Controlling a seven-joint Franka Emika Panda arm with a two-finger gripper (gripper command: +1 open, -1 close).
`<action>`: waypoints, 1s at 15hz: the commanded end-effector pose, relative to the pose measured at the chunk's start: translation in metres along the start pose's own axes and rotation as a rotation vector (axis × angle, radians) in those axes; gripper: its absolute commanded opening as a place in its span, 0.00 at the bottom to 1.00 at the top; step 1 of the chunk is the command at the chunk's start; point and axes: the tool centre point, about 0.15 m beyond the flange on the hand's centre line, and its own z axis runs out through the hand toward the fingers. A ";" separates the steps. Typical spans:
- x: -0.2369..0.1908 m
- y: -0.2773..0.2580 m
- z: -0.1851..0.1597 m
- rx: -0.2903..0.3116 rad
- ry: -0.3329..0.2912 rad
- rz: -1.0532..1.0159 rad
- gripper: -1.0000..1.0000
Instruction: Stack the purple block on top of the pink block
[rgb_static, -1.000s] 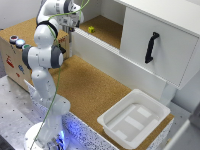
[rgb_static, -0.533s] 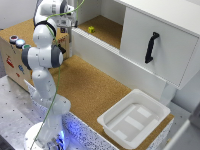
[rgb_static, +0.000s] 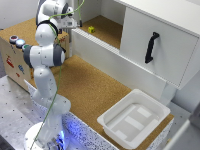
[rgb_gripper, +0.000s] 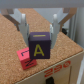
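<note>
Gripper holds the glossy purple block (rgb_gripper: 40, 45) lettered "A"; the pink block (rgb_gripper: 25, 56) lies below it on cork.

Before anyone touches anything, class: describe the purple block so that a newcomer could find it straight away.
Above the cork surface in the wrist view, look between the gripping jaws. The purple block is held there, a yellow letter A on its face. The pink block below it is smaller and lettered in black.
</note>
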 end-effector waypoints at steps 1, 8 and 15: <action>0.017 -0.015 0.021 0.063 0.036 -0.128 0.00; 0.023 -0.031 0.030 0.152 0.083 -0.230 0.00; 0.021 -0.027 0.045 0.204 0.109 -0.241 0.00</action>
